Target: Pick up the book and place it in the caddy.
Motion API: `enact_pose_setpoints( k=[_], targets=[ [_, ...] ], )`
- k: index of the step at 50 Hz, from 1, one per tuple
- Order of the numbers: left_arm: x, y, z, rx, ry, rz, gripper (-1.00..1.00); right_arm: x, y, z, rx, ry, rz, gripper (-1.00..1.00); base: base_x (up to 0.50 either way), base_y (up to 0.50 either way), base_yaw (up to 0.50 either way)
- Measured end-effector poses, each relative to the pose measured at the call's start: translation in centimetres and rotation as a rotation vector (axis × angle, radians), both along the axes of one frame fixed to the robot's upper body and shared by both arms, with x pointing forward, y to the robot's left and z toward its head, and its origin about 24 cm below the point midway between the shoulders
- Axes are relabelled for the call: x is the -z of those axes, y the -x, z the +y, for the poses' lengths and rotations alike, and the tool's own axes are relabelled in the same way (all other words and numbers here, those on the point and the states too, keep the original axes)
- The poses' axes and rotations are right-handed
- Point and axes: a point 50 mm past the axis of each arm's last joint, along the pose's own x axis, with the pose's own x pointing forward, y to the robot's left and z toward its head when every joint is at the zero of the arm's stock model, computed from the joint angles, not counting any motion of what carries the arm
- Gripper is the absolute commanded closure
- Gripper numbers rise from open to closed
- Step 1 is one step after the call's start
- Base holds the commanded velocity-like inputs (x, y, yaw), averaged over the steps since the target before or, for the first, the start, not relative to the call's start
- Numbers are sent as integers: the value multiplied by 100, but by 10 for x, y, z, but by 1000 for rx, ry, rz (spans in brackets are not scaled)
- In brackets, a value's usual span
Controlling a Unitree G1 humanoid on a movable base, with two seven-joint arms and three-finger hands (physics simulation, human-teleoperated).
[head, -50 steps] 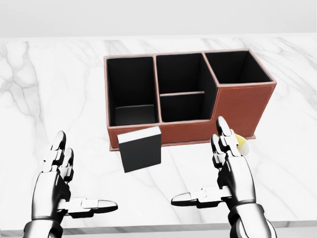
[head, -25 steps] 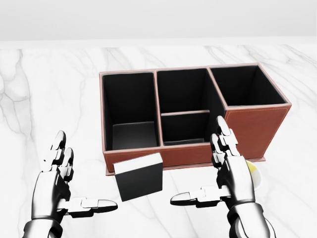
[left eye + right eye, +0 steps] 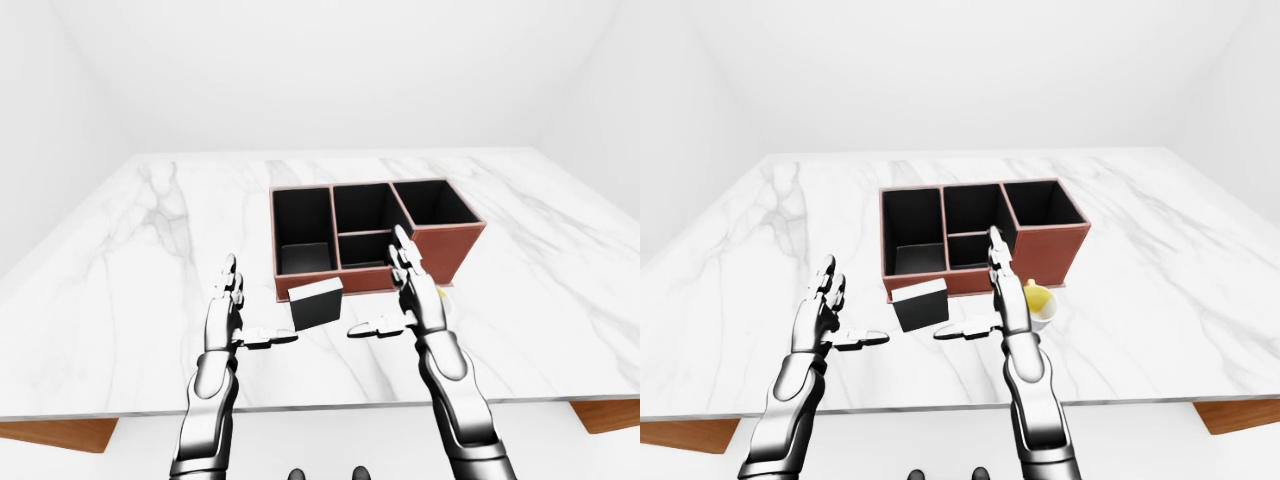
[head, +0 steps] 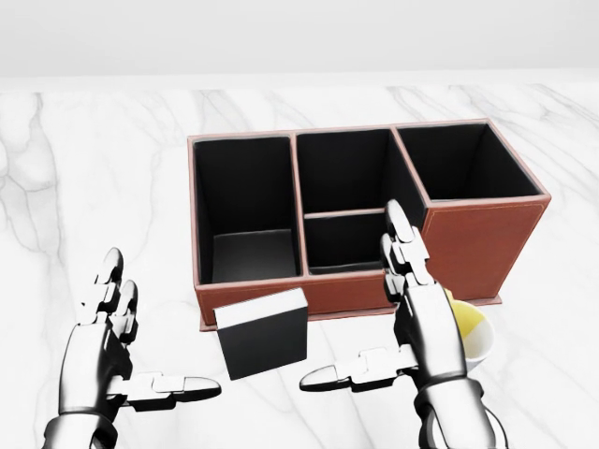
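The dark rectangular book (image 4: 262,334) lies on the white marble table (image 4: 94,187), touching the red-brown leather caddy's (image 4: 482,243) near wall. A yellow-filled white cup (image 3: 1039,304) sits behind the right hand (image 4: 426,323). Both it and the left hand (image 4: 103,351) are spread, grasping nothing.

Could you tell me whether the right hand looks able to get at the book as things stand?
Probably yes: the open right hand hovers just right of the book, bare marble between them.

left hand (image 4: 103,351): fingers spread, thumb pointing inward, holding nothing | right hand (image 4: 421,323): fingers extended upward, thumb inward, empty
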Motion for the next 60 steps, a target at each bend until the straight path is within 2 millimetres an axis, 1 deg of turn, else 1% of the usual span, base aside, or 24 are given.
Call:
enact_pose_setpoints(
  k=[7, 15, 21, 26, 32, 39, 49, 60],
  targets=[
    [0, 0, 1, -4, 1, 2, -100, -16, 2, 12, -31, 77, -76, -100, 0, 0, 0],
    [0, 0, 2, -7, 2, 3, -100, -27, 3, 21, -52, 134, -131, -100, 0, 0, 0],
    [1, 0, 2, -11, 4, 3, -100, -42, 0, 38, -128, 418, -227, -100, 0, 0, 0],
    [0, 0, 3, -14, 4, 3, -100, -48, -5, 45, -168, 640, -250, -100, 0, 0, 0],
    [0, 0, 3, -16, 5, 3, -100, -52, -16, 48, -193, 875, -231, -100, 0, 0, 0],
    [0, 0, 4, -18, 5, 2, -100, -58, -27, 47, -200, 1077, -184, -100, 0, 0, 0],
    [0, 0, 4, -19, 5, 2, -100, -63, -36, 47, -202, 1269, -109, -100, 0, 0, 0],
    [1, -1, 4, -18, 4, 2, -100, -64, -45, 54, -211, 1374, -50, -100, 0, 0, 0]
  ],
)
